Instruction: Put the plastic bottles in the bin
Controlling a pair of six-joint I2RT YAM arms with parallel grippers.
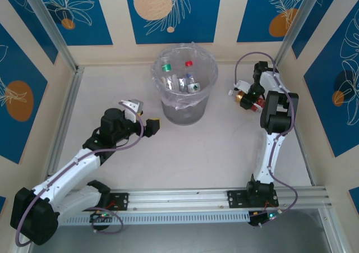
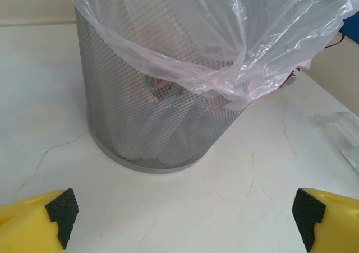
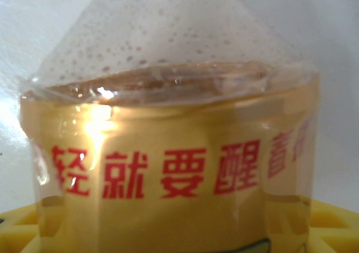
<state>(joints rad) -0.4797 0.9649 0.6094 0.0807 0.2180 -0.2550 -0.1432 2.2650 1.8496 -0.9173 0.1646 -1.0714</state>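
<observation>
Amber-labelled plastic bottle (image 3: 168, 169): red Chinese characters on the label, and a clear shoulder beaded with droplets. It is located at the right of the tabletop (image 1: 224, 146), apart from the round grey mesh bin (image 1: 185, 115). The bin's clear liner (image 2: 235, 45) already contains several bottles (image 1: 179, 79).

Right claw (image 1: 245, 95): yellow fingers (image 3: 17, 230) flank the plastic bottle; whether they pinch it cannot be told.

Left claw (image 2: 185, 214): spread wide, empty, facing the bin.

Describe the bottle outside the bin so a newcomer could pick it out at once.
Find the round grey plastic-lined mesh bin. Look right of it to the tip of the right arm, where one bottle sits. Unlike the bottles in the bin, it is outside, amber, with red characters on a golden label.
</observation>
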